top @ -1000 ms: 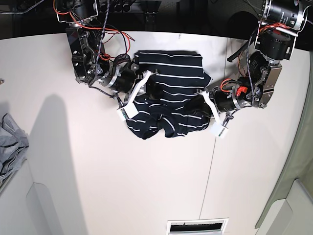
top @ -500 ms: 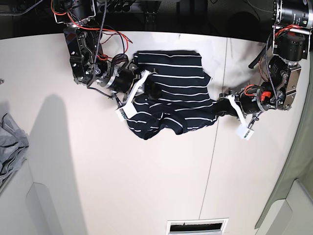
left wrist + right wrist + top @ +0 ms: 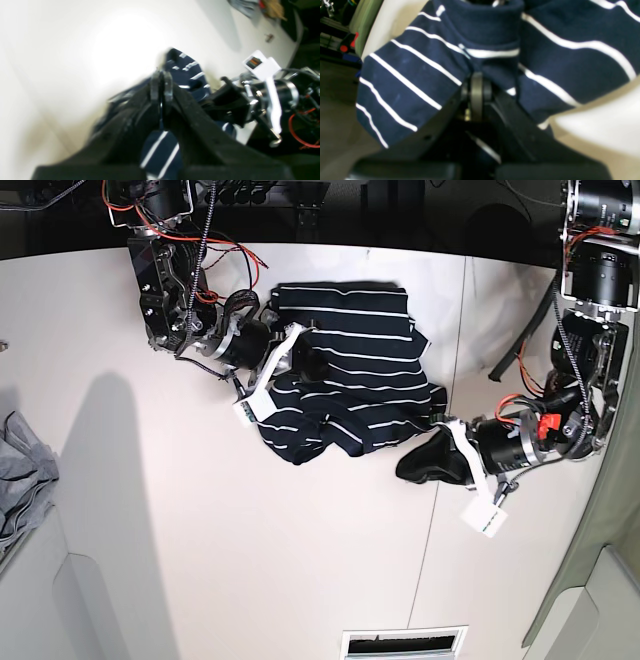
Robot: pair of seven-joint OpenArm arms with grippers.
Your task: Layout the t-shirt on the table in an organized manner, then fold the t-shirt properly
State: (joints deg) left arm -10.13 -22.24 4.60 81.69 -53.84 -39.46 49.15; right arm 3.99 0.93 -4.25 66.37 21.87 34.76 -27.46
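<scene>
The dark navy t-shirt (image 3: pixel 350 370) with thin white stripes lies bunched on the white table (image 3: pixel 200 530), toward the far middle. In the base view my left gripper (image 3: pixel 425 462) is at the right and nearer the front. It is shut and empty, raised above the table. The left wrist view shows that gripper (image 3: pixel 161 85) shut, with nothing between its fingers. My right gripper (image 3: pixel 305 358) is shut on the shirt's left side. In the right wrist view the t-shirt (image 3: pixel 415 75) drapes over that gripper (image 3: pixel 476 85).
A plain grey cloth (image 3: pixel 20 480) hangs at the table's left edge. A thin seam (image 3: pixel 430 580) runs across the table on the right side. A slotted vent (image 3: pixel 400 642) sits at the front edge, and a green curtain (image 3: pixel 612 510) borders the far right.
My left gripper has swung toward the front of the table and slightly inward, rising clear of the t-shirt. The right gripper has stayed almost in place on the shirt.
</scene>
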